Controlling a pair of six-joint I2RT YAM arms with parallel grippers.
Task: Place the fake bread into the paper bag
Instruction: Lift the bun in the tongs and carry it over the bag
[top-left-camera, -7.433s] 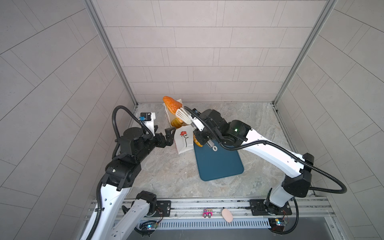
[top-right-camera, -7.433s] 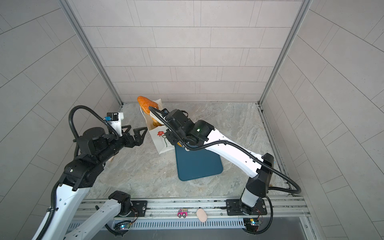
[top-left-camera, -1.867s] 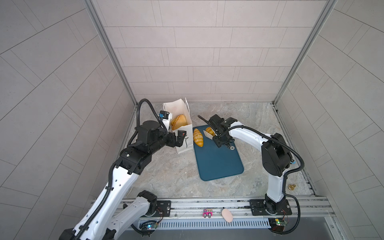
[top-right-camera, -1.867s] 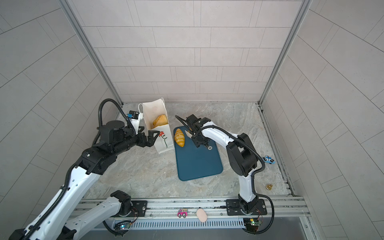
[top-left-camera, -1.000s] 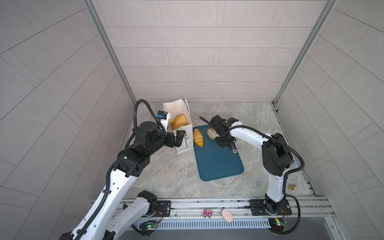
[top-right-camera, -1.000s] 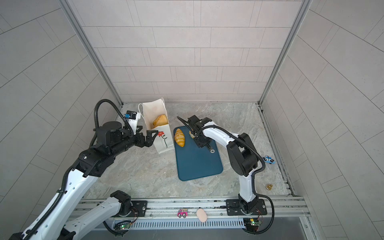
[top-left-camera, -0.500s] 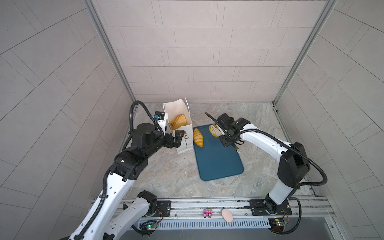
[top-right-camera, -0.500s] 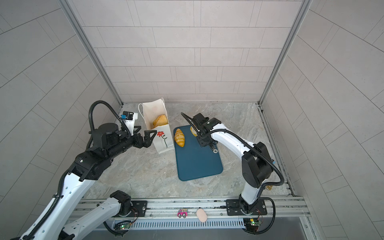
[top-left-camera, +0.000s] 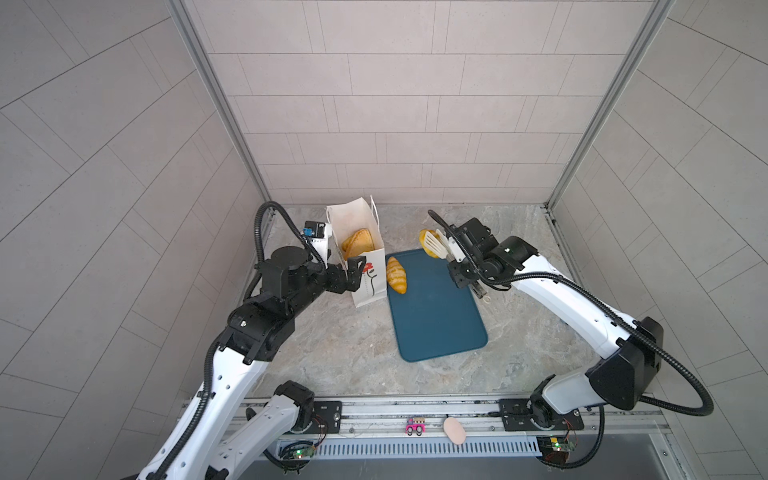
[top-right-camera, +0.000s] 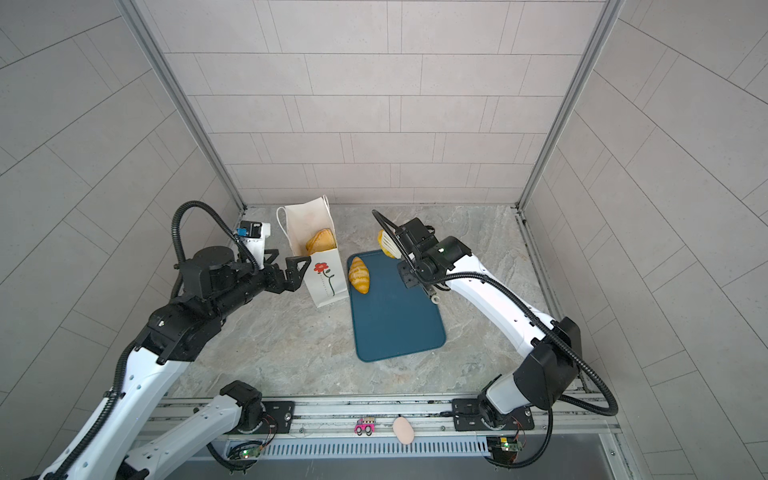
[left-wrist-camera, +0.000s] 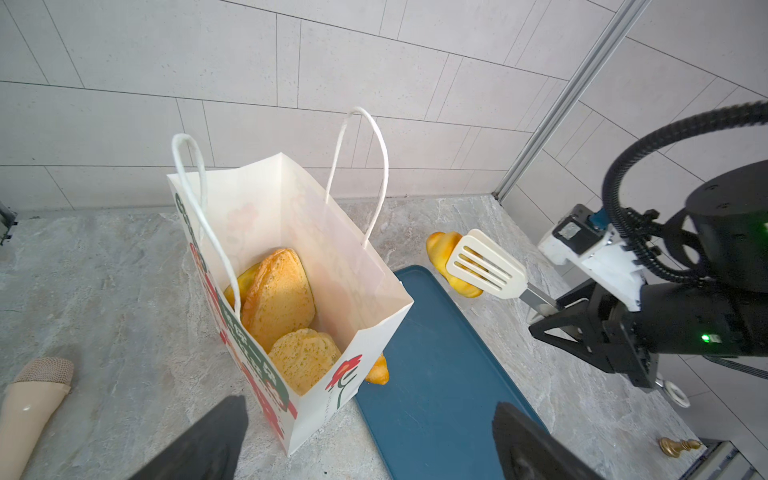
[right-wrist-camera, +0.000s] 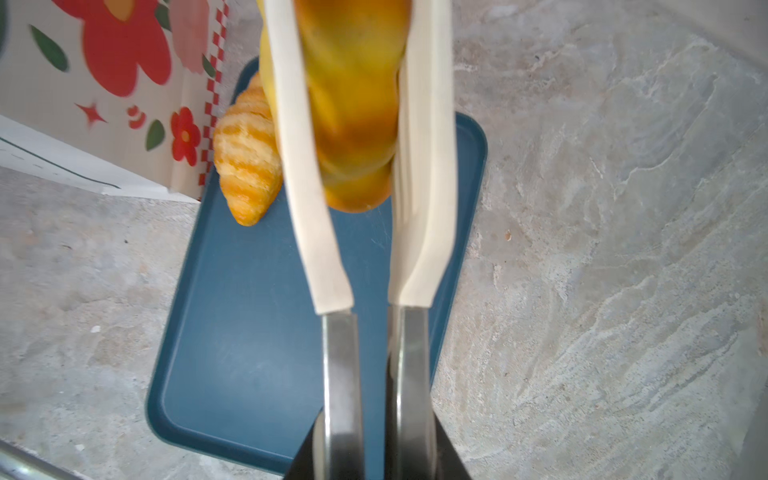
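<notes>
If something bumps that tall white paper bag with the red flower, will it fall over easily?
Probably fairly tippy: the tall white paper bag with the red flower stands upright on a narrow base. The golden toy pastries lying inside likely steady it a little. Its thin paper walls would probably crumple rather than resist a push.

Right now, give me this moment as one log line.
right pincer: shut on tongs clamping bread | left pincer: open by bag | croissant: on tray
</notes>
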